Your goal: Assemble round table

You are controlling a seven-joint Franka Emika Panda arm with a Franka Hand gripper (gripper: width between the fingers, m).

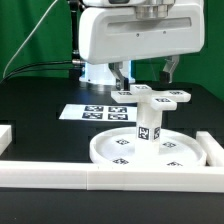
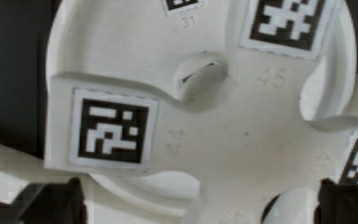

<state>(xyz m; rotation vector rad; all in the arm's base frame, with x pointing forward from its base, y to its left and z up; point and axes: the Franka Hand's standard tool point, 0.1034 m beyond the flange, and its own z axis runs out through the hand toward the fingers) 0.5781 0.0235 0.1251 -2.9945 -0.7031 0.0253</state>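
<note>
On the black worktop (image 1: 40, 125) the disc (image 1: 150, 150) lies flat, the leg (image 1: 148, 122) upright at its centre, the 4-armed foot (image 1: 152, 96) on top. The pincer (image 1: 143, 72) hangs just above the foot, fingers spread wide, holding nothing. The marker board (image 1: 92, 112) lies behind.

light: bright, even | shadows: soft | wrist view: blurred close-up | exterior: soft focus

A black table top (image 1: 40, 95) is seen in the exterior view, backed by a green curtain (image 1: 30, 30), bordered by long white rails (image 1: 60, 172), with the marker board (image 1: 85, 112) laid flat behind the foot.
</note>
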